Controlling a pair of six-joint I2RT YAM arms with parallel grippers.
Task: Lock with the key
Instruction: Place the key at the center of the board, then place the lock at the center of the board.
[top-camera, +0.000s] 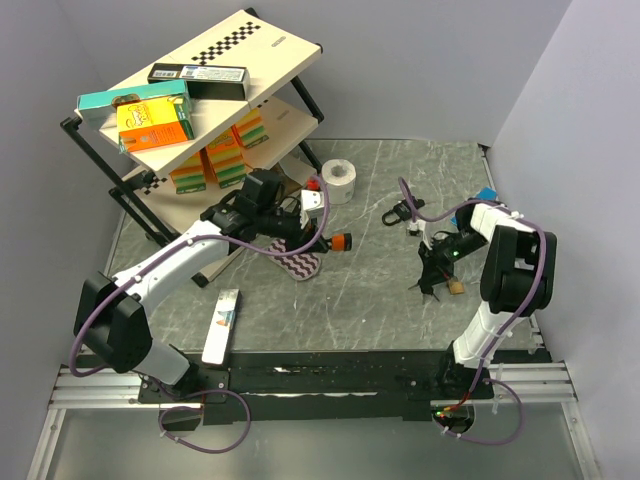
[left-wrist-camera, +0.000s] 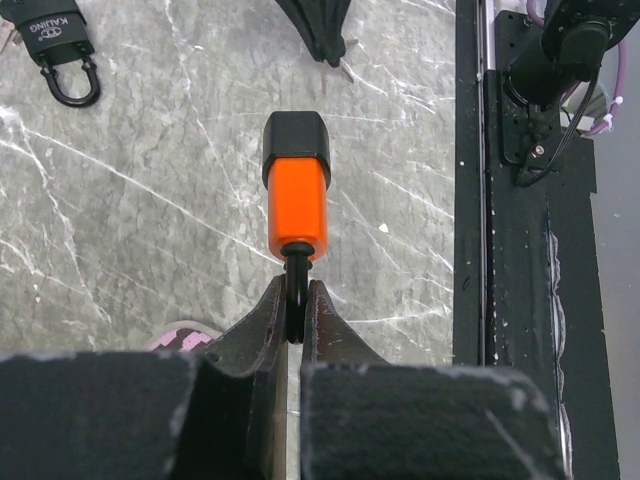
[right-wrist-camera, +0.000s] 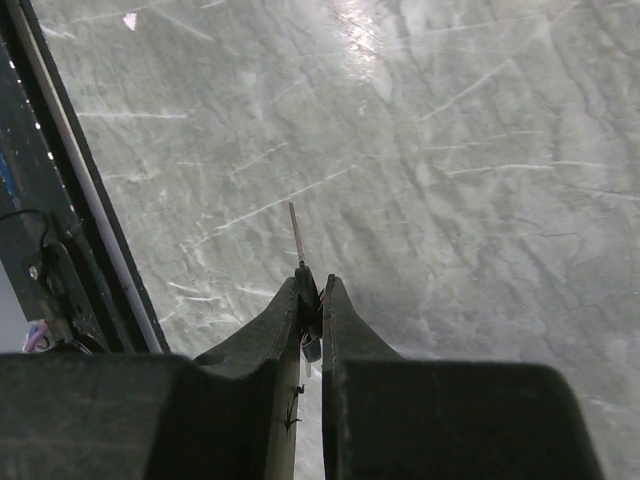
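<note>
Padlock (left-wrist-camera: 296, 205), orange, pinched by its shackle (left-wrist-camera: 294, 262) in the left tool (left-wrist-camera: 295, 310) over the desk (left-wrist-camera: 130, 200). Right tool (right-wrist-camera: 311, 295) clamps the key (right-wrist-camera: 297, 235), well apart. Next, I'd say: let the key down on the desk and grip it anew.

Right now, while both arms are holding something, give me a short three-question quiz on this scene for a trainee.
1. True or false: the left gripper is shut on the orange padlock.
2. Multiple choice: what does the right gripper pinch? A) a key B) a paper roll C) a cardboard box
3. Short answer: is the key in the orange padlock yet?

Key: 1 true, it is clamped by its loop. 2 A, with the thin blade sticking out past the fingertips. 3 no, the two are held well apart over the table.
</note>
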